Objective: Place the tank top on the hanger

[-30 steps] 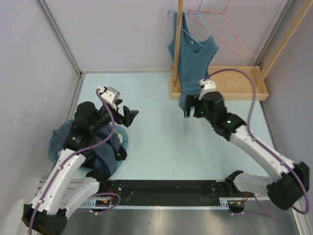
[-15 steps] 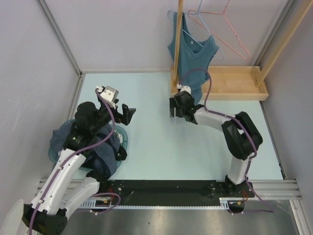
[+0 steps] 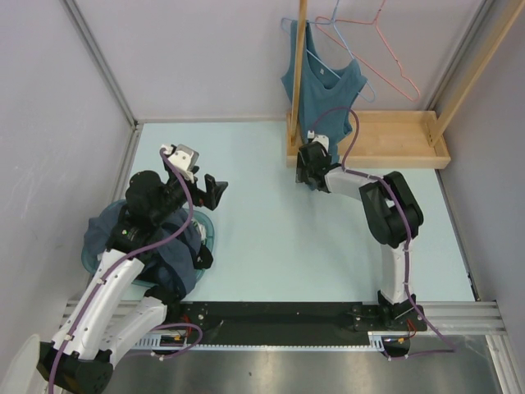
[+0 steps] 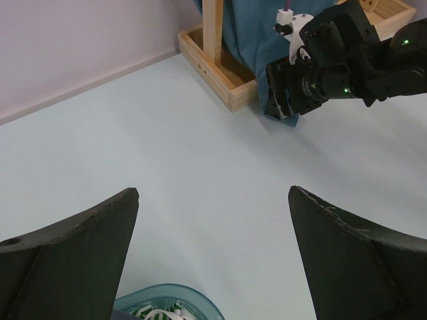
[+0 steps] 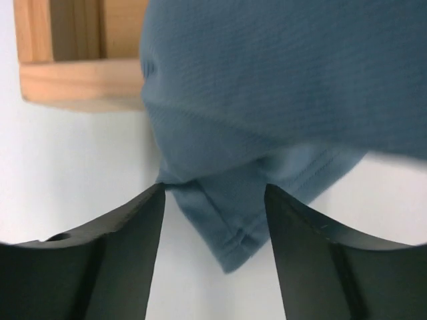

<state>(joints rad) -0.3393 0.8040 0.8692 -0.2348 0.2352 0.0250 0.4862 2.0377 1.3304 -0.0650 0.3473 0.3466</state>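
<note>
The teal-blue tank top hangs by its straps on the light-blue wire hanger at the wooden post, its hem reaching down to the table. My right gripper is at the hem's lower corner. In the right wrist view the hem corner lies between the jaws of the right gripper, which stand partly apart, and the left fingertip meets the fabric edge. My left gripper hovers wide open over bare table, also in its own view, holding nothing.
A pink wire hanger hangs beside the blue one. The wooden tray base sits at the back right. A teal basket with a navy heap of clothes lies under my left arm. Grey walls enclose the table.
My right arm folded and the gripper swung left along the tray front to the tank top's lower hem corner, and its jaws have narrowed round the fabric. The left arm has not moved.
</note>
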